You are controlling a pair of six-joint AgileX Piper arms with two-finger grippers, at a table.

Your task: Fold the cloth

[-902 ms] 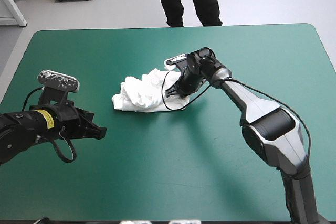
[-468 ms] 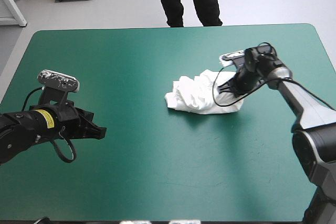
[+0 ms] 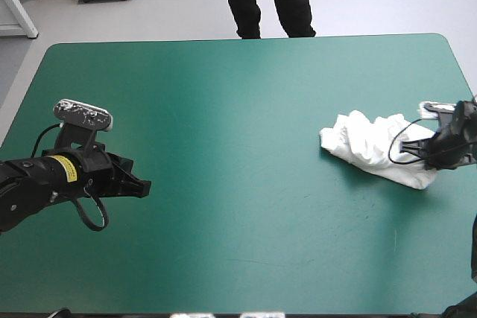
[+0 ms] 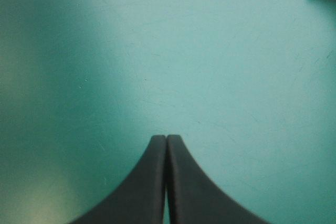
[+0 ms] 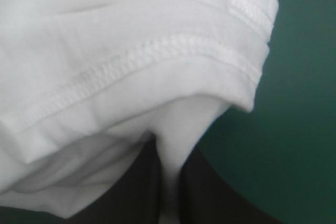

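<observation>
Fingers (image 5: 210,195) of the right gripper (image 3: 426,156) are clamped on the T-shirt (image 3: 369,147), with a pinch of hemmed white cloth between them. The T-shirt is a crumpled heap on the teal-green cover, near the right edge of the bench (image 3: 238,94), about mid-depth. Progress looks like none: no fold made, not spread flat. Spreading and every fold are left, I'd say. The long axis runs left to right, slanting nearer at the gripped right end. Which way the neck points, cannot tell. The left gripper (image 4: 166,139) is well apart, over bare cover near the left edge, its fingers pressed together, holding nothing.
</observation>
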